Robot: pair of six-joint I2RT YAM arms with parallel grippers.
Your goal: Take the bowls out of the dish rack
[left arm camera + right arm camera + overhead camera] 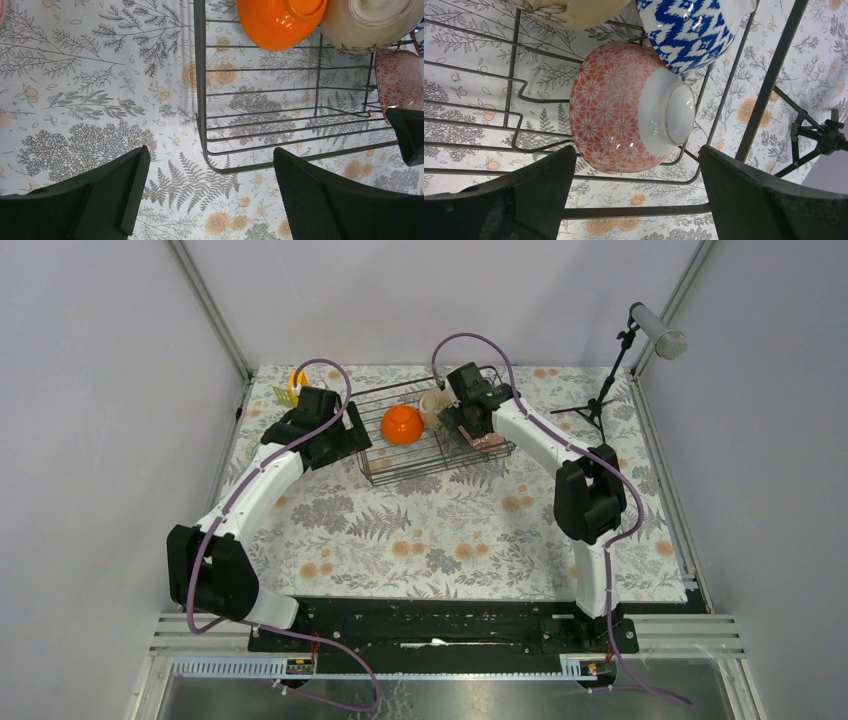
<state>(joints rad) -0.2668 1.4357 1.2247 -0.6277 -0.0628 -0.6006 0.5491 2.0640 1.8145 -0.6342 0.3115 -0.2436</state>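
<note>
The dish rack (432,476) is seen toward the far side of the table (440,540), with the orange bowl (401,424) and the beige bowl (433,406) side by side inside it. The left gripper (210,150) is held over a corner of the rack, its jaws spread wide with nothing between them. The right gripper (636,150) is poised over the pink patterned bowl (624,107), tipped on its side just beside the blue-white zigzag bowl (689,30), and its jaws are likewise wide apart, the bowl ungripped.

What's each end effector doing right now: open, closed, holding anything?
Left end effector: open, holding nothing, by the corner of the black wire dish rack.
Right end effector: open, holding nothing, facing the pink patterned round ceramic bowl.
</note>
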